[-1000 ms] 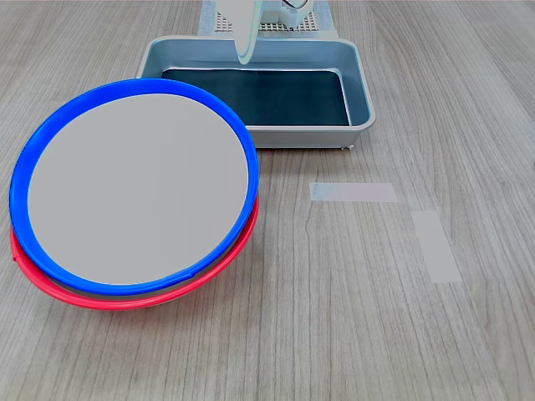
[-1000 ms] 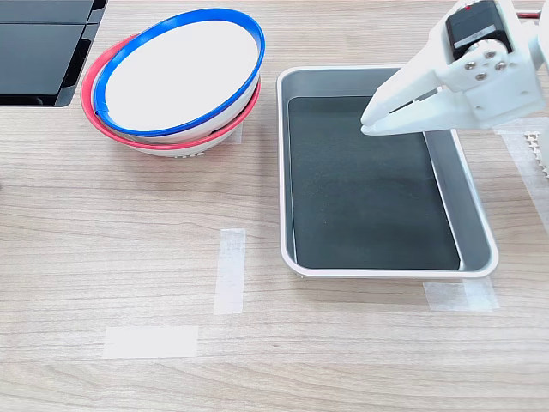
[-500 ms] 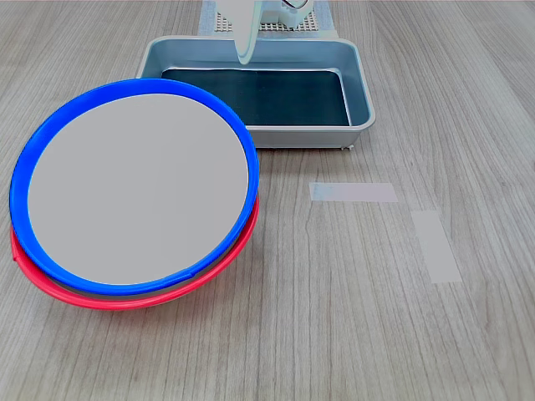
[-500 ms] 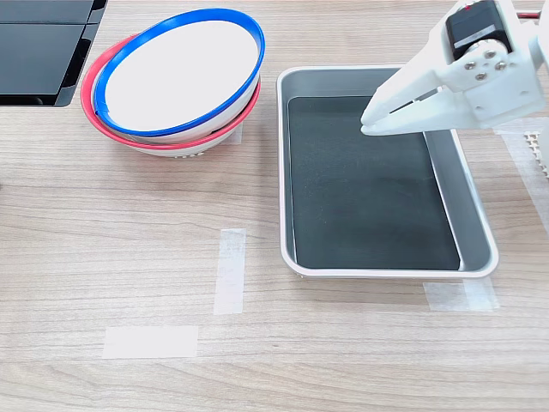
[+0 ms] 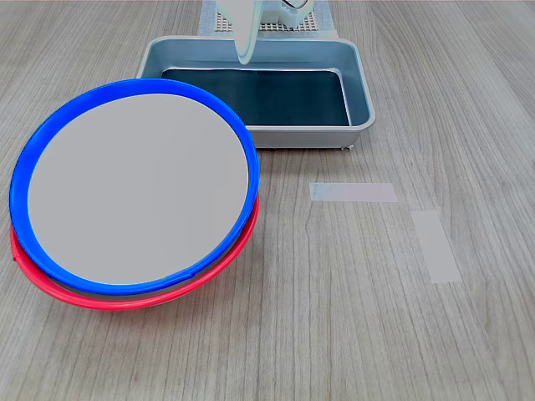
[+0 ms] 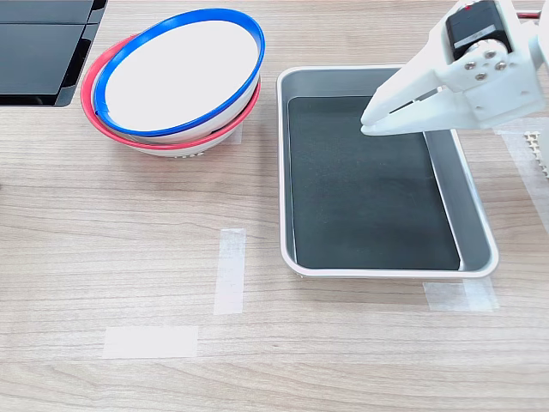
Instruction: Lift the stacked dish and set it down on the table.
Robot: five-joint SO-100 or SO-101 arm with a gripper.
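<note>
Blue-rimmed dish sits nested on red-rimmed dish, unlifted; gripper, jaws pressed together, empty, hovers over metal tray at dish's 3 o'clock in second exterior view.

the stacked dish is seen in both exterior views. it is big and round, with a blue rim and a flat pale inside. it is tilted on a red-rimmed dish, on the table.
</note>
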